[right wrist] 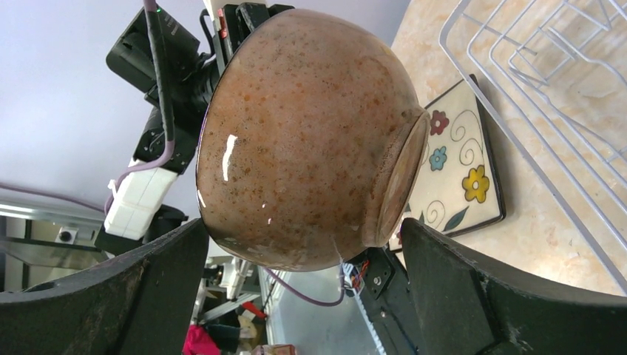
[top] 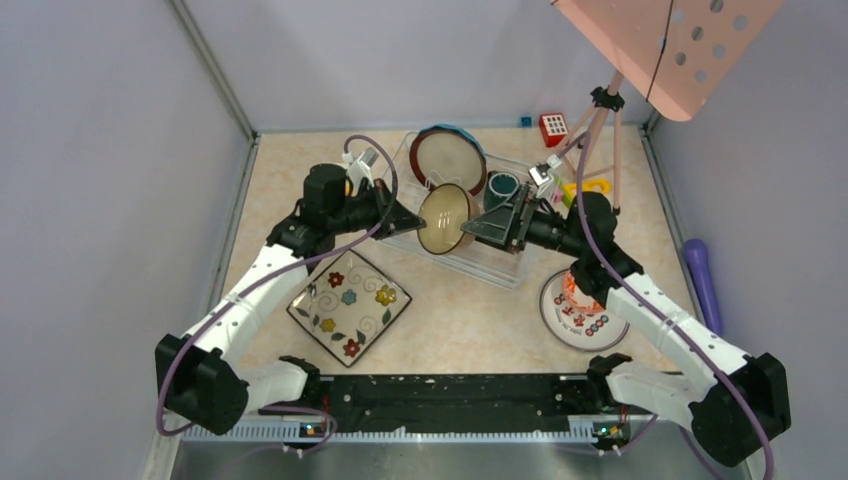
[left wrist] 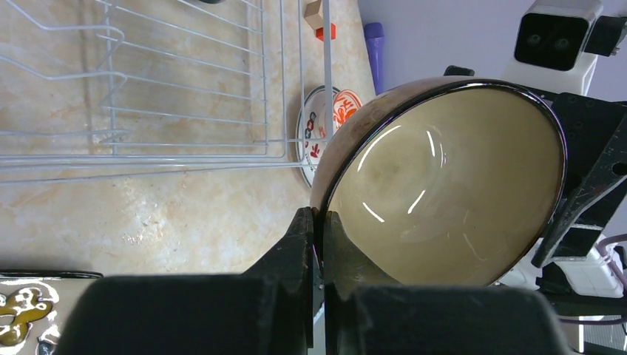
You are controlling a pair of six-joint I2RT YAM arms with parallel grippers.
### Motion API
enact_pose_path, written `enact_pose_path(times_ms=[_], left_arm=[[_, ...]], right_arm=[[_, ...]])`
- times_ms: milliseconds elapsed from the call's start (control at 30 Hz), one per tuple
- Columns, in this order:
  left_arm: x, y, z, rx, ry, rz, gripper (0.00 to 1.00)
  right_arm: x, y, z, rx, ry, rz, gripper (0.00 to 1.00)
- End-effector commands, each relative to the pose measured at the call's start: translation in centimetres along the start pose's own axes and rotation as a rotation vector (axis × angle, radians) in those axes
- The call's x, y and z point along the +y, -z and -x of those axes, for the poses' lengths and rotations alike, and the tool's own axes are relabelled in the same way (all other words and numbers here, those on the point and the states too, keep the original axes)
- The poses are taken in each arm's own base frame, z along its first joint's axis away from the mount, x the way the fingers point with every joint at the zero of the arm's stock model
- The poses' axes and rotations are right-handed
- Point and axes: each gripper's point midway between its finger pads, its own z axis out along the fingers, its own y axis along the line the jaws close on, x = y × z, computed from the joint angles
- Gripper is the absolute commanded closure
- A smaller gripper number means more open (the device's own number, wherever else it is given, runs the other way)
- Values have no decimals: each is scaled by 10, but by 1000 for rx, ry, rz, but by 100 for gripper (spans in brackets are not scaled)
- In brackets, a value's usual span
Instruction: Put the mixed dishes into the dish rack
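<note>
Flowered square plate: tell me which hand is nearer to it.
Left. The left hand, shut on the bowl, hangs just beyond the plate; the right hand, open around that bowl, is farther right.

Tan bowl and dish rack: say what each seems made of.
The tan bowl looks like glazed stoneware: speckled brown skin, sharp glossy highlights. The dish rack looks like thin metal wire with a white coating; the look cannot confirm the metal.
</note>
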Motion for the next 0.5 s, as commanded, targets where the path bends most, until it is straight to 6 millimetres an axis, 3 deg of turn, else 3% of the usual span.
enact_pose_path(times_ms=[0,100,233,433,467], left_arm=[[-47,9,23,-68,-94,-156,100],[-46,9,22,-67,-98,-151,100],[-43,9,20,-61,-104,-144,100],[-36,6,18,-50,-106,-120,100],[-35,6,18,-48,-109,-116,100]], right_arm=[[17,-4,8,-19,37,30,4],[14,-5,9,-29,35,13,12],[12,-6,11,-37,40,6,14],[11,-8,13,-37,56,-12,14],[10,-9,13,-36,59,-17,10]])
